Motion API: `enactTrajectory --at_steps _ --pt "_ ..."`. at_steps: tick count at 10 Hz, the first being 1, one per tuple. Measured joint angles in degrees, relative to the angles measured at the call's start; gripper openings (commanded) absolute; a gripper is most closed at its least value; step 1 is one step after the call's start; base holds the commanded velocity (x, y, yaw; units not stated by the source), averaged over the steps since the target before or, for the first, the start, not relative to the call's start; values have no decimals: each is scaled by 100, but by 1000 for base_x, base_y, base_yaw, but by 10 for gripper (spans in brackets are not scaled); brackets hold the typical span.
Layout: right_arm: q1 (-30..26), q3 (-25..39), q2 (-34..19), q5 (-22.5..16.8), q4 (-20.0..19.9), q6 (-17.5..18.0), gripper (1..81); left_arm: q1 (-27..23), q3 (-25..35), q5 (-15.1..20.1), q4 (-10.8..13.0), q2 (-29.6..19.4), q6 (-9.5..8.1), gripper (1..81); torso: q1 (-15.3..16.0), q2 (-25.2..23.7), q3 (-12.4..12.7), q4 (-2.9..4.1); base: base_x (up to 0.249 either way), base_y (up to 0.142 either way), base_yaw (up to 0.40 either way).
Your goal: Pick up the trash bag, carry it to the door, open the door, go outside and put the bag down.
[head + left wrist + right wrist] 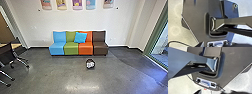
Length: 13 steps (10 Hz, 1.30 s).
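On the floor in front of the couch lies a small rounded dark and white thing point(90, 64) in the head view; I cannot tell whether it is the trash bag. A green-framed glass opening point(160, 47) stands at the far right, and whether it is a door is unclear. In the left wrist view my left gripper point(216, 44) is at the picture's edge, its dark tips apart. My right gripper point(216, 92) in the right wrist view likewise has its tips apart, with nothing visible between them.
A couch in blue, green, orange and brown point(100, 45) with a blue pillow point(80, 37) stands against the white wall. Dark wheeled chairs point(7, 56) are at the left near a table edge point(15, 45). Grey floor point(55, 72) stretches ahead.
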<state>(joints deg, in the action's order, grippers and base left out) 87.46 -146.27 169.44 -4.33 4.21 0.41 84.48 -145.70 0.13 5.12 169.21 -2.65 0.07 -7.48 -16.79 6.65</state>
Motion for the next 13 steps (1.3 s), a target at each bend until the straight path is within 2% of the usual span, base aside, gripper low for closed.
enactTrajectory --at_steps 13 --pt "17 0 0 -2 1 0 811 20 0 5 -2 0 0 811 -5 0 0 0 147 0 0"
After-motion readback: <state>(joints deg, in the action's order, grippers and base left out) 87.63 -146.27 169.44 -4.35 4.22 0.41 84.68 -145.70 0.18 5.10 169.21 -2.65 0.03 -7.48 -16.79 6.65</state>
